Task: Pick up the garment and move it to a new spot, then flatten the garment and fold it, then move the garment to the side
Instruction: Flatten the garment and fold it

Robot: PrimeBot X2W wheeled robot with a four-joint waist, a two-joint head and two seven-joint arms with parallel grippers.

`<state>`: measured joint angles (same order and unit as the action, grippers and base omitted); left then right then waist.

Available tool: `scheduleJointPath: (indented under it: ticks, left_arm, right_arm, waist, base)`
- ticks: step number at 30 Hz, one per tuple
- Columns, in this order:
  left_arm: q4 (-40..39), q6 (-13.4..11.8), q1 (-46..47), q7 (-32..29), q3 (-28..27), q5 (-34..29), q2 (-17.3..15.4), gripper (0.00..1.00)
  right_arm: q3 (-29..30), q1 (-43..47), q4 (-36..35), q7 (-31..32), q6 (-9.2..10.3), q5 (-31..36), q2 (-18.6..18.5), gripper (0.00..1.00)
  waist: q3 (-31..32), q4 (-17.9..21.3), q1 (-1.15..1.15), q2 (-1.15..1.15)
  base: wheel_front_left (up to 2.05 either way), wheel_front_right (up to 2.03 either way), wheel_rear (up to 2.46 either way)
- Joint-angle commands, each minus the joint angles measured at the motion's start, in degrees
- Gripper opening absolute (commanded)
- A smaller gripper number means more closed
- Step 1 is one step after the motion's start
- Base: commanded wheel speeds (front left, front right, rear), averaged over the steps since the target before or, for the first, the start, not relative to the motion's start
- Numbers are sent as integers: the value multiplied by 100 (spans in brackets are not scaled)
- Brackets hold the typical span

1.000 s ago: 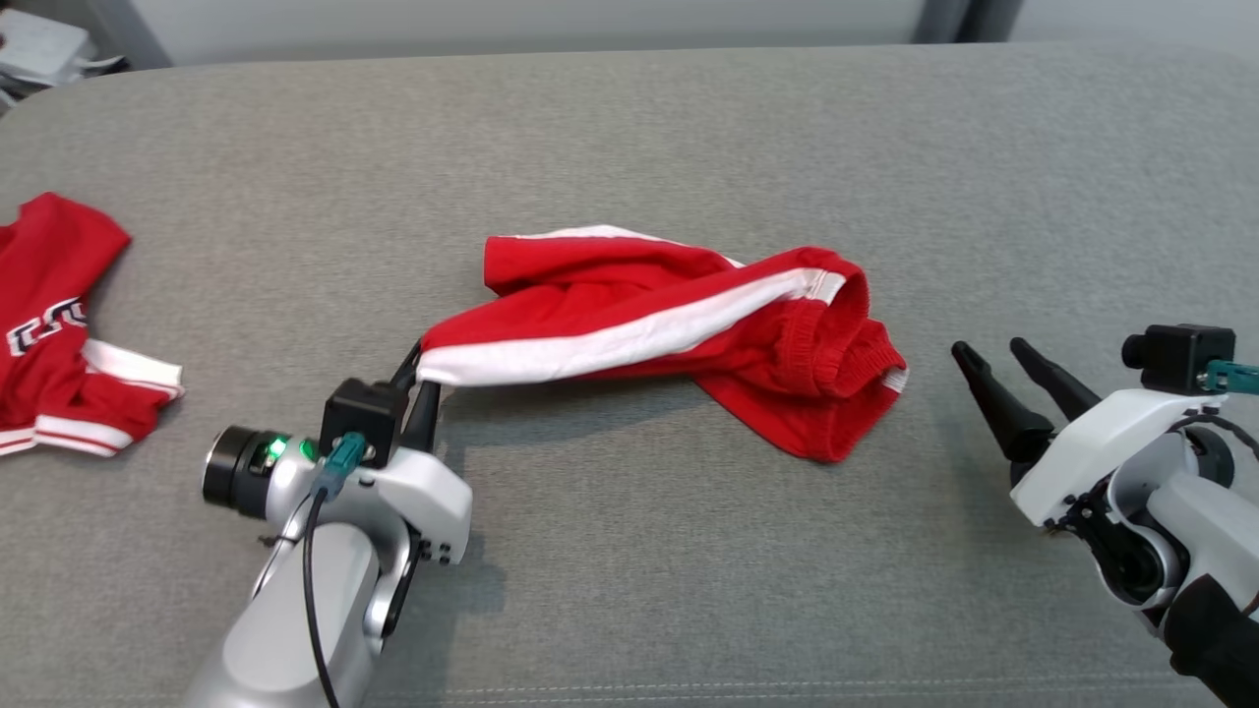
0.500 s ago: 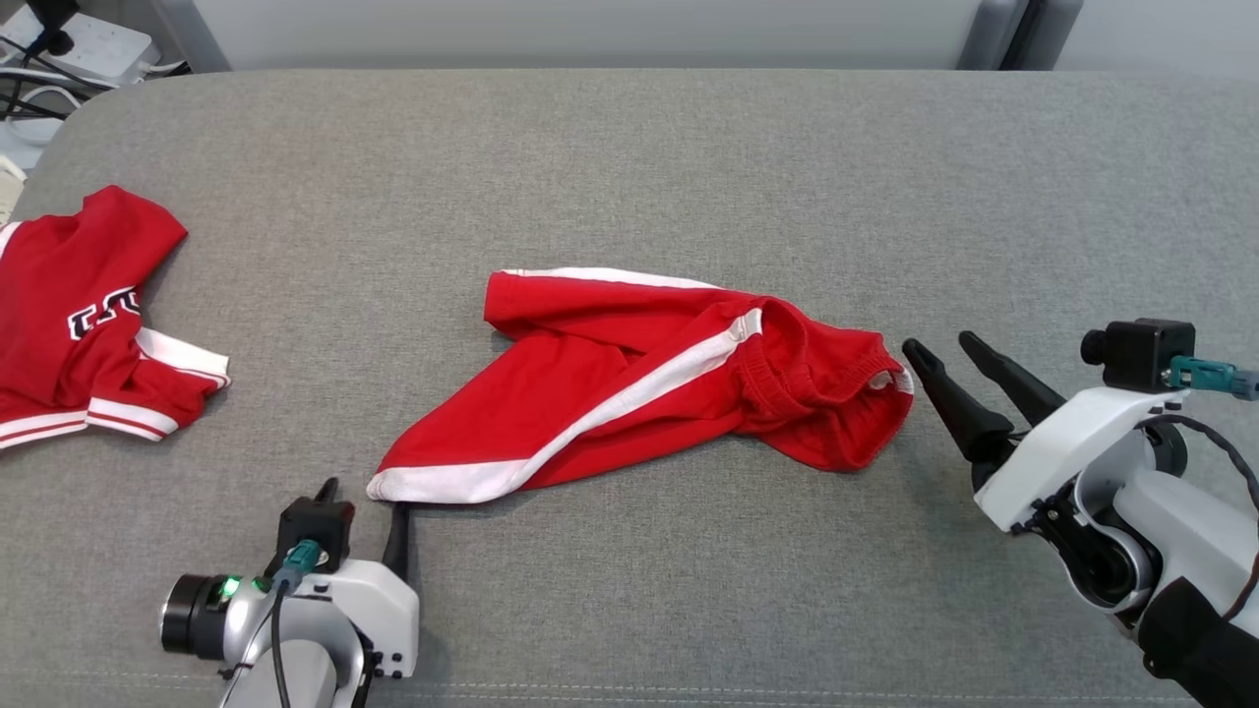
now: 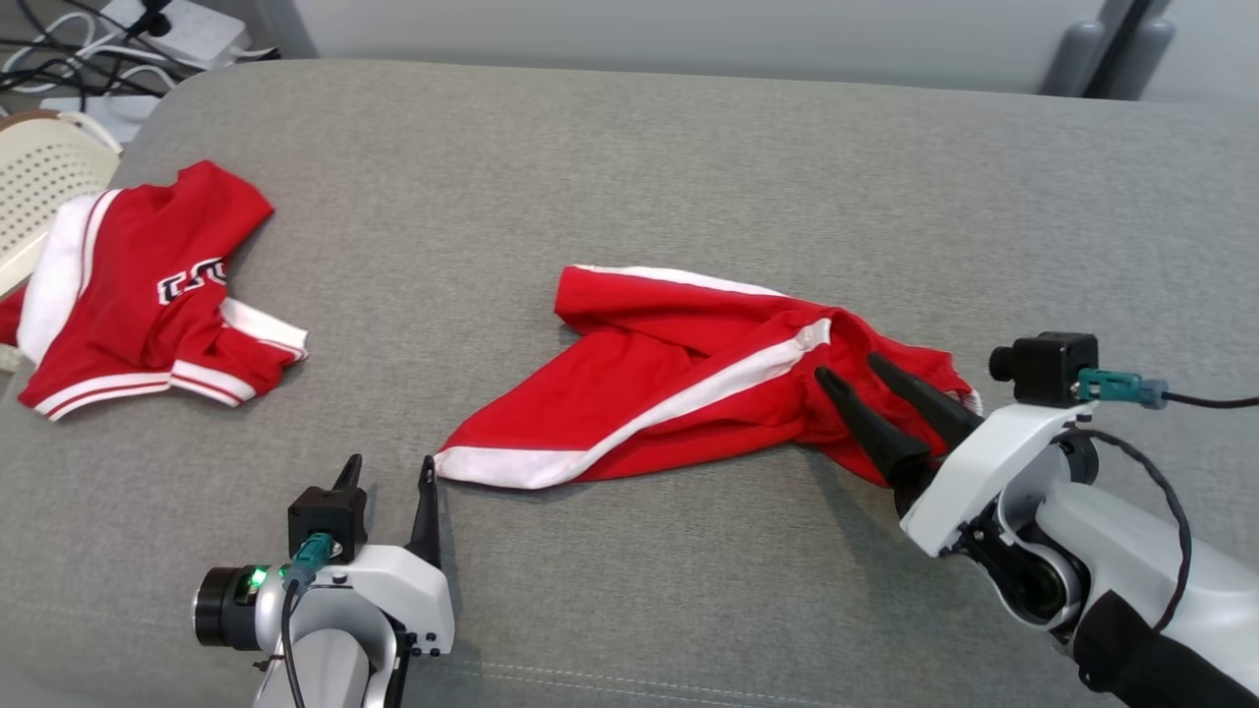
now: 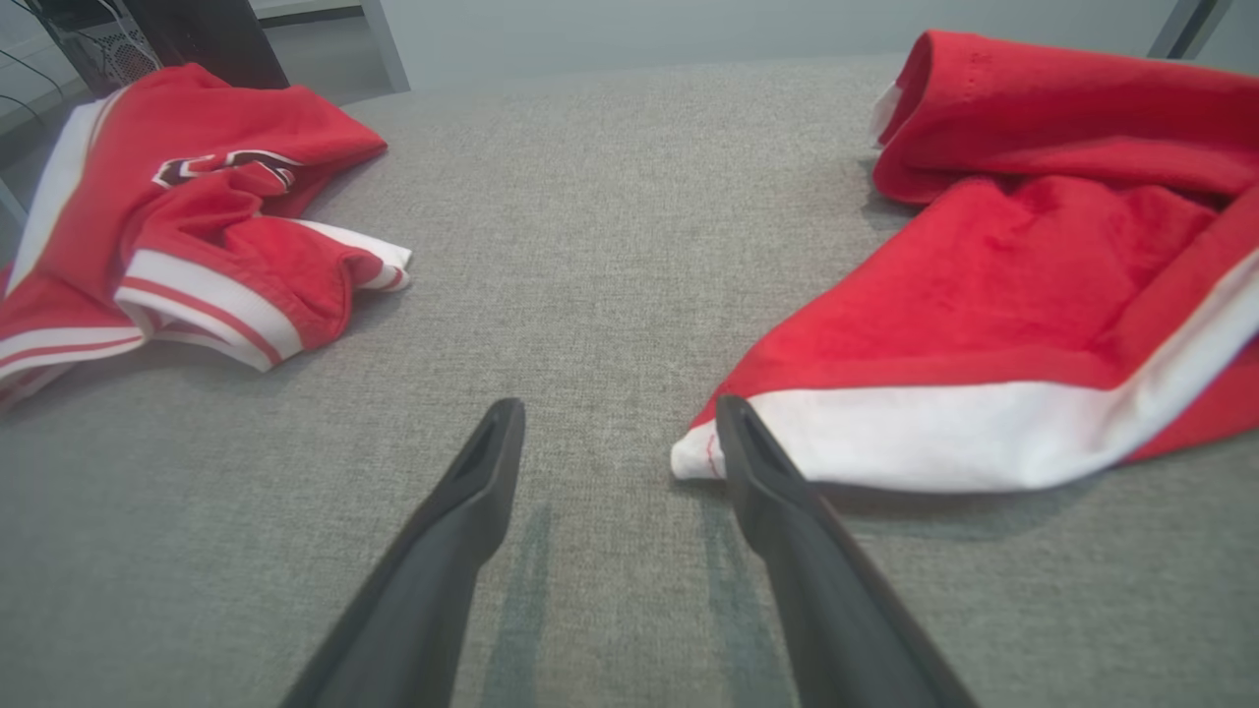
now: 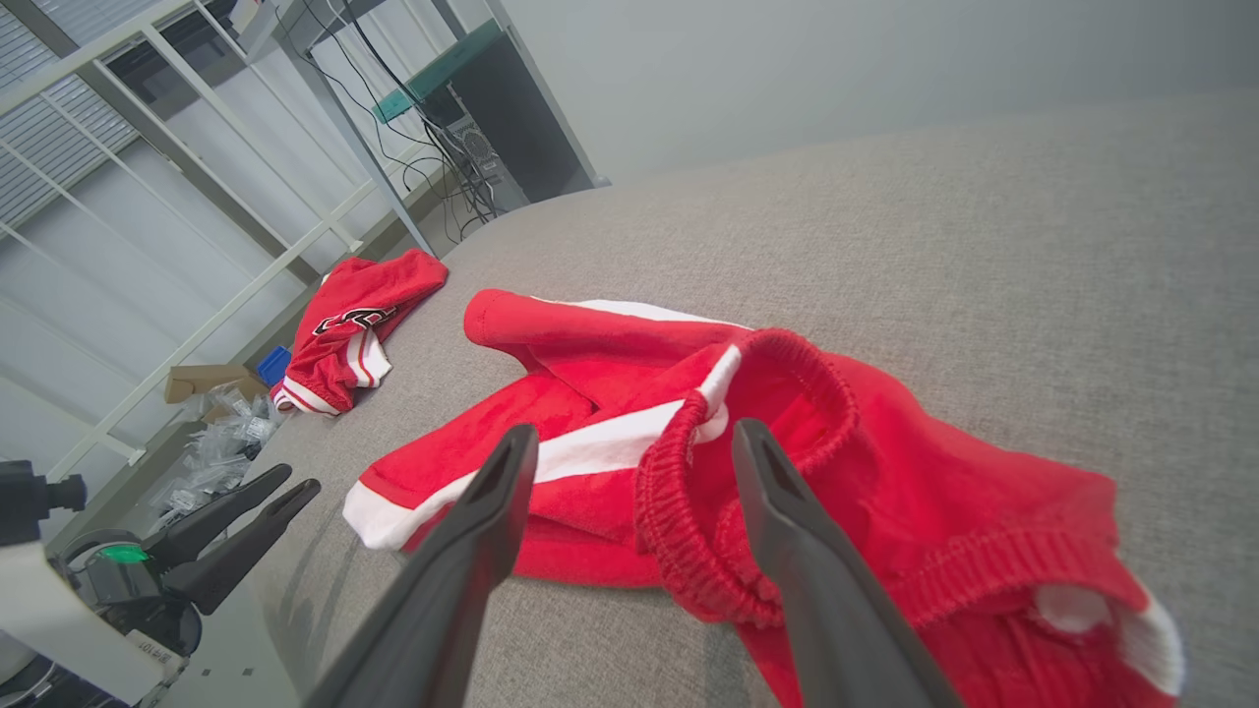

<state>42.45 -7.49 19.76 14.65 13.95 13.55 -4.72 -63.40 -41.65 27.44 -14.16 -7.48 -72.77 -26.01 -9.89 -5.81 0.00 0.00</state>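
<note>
The garment (image 3: pixel 689 379) is a pair of red shorts with a white side stripe, lying crumpled in the middle of the grey padded surface (image 3: pixel 629 147). My left gripper (image 3: pixel 389 470) stands open just left of the white hem corner, holding nothing. In the left wrist view that hem (image 4: pixel 885 438) runs behind the tip of the right finger of the left gripper (image 4: pixel 620 408). My right gripper (image 3: pixel 848 366) is open over the shorts' right end. In the right wrist view the right gripper (image 5: pixel 634 431) straddles the elastic waistband (image 5: pixel 669 492) with jaws apart.
A second red jersey (image 3: pixel 148 295) with white trim and lettering lies at the surface's left edge. Beyond it stands a cream perforated basket (image 3: pixel 44 177), and a power strip with cables (image 3: pixel 167 20) lies on the floor. The surface's far edge runs along the top.
My left gripper opened and let go of the white hem, and the shorts dropped flat. The left gripper drew back. The right gripper moved in over the waistband. The camera shifted too.
</note>
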Motion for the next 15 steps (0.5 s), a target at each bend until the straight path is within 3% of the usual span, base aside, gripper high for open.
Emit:
scheduleJointPath:
  ticks: [1, 13, 14, 15]
  left_arm:
    - [-207, 76, -8, 35, -226, -54, -85, 100]
    - [-570, 328, -158, 35, -303, -270, 155, 100]
    - [-588, 340, -164, 35, -307, -279, 161, 100]
    - [-603, 352, -168, 35, -310, -286, 166, 100]
  right_arm:
    - [52, -48, 48, -77, -1, -139, 7, 100]
    - [156, -264, 785, 83, -1, -774, 182, 100]
    - [154, -287, 817, 97, -1, -799, 189, 98]
    - [154, -312, 847, 104, -1, -820, 197, 88]
  waist:
    - [-22, -132, 0, 0]
    - [-129, -528, 0, 0]
    - [-141, -542, 0, 0]
    - [-154, -556, 0, 0]
  base:
    - [0, 0, 0]
    - [0, 0, 0]
    - [0, 0, 0]
    - [0, 0, 0]
